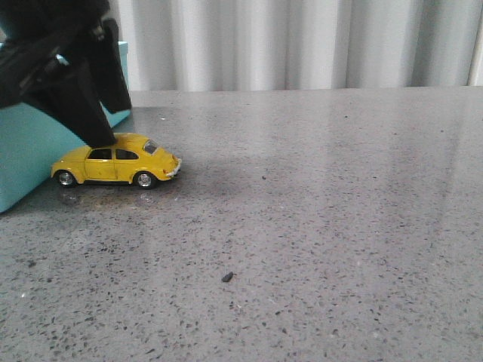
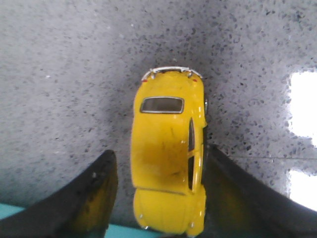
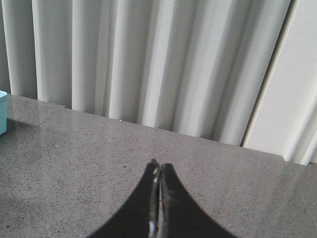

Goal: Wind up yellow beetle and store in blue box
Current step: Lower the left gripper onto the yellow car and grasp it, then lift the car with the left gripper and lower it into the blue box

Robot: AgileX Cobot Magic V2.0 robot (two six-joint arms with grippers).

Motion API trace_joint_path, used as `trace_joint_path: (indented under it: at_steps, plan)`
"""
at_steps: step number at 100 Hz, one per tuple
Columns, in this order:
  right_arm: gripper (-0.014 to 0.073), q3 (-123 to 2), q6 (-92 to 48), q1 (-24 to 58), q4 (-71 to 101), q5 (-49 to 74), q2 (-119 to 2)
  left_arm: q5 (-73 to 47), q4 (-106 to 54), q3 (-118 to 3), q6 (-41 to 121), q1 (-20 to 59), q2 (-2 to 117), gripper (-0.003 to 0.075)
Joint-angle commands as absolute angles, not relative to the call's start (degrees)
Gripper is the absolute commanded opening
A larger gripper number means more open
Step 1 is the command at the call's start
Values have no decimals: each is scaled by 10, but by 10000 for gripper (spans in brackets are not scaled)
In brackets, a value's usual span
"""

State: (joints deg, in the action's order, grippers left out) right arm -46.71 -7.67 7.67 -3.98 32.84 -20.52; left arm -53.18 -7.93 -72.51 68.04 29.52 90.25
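The yellow beetle point(image 1: 117, 160) stands on its wheels on the speckled grey table, its nose close to the blue box point(image 1: 30, 147) at the far left. My left gripper point(image 1: 106, 124) reaches down over the car's roof. In the left wrist view the yellow beetle point(image 2: 168, 158) lies between the two fingers of the left gripper point(image 2: 159, 151), which is open: neither finger point(image 2: 233, 193) touches the car's side yet. A strip of the blue box point(image 2: 124, 232) shows past the car. My right gripper point(image 3: 157, 166) is shut on nothing, above bare table.
A pleated white curtain point(image 1: 302, 41) hangs behind the table's far edge. A small dark speck point(image 1: 227, 277) lies on the table in front. A corner of the blue box point(image 3: 2, 113) shows in the right wrist view.
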Motion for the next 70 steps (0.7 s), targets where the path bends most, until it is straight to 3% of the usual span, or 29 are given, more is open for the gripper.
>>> trace_joint_path:
  at_steps: [1,19,46,55,70]
  plan:
    - [-51,-481,-82,77,-45,290,-210,-514,-92,-743,682,298,898,385]
    - [-51,-481,-82,77,-45,290,-210,-514,-94,-743,682,298,923,493]
    - [-51,-481,-82,77,-45,291,-210,-509,-98,-743,682,298,933,487]
    - [-51,-481,-82,79,-45,291,-210,-512,-99,-743,682,298,933,419]
    - [-51,-481,-82,91,-45,291,-210,-518,-110,-743,682,298,933,195]
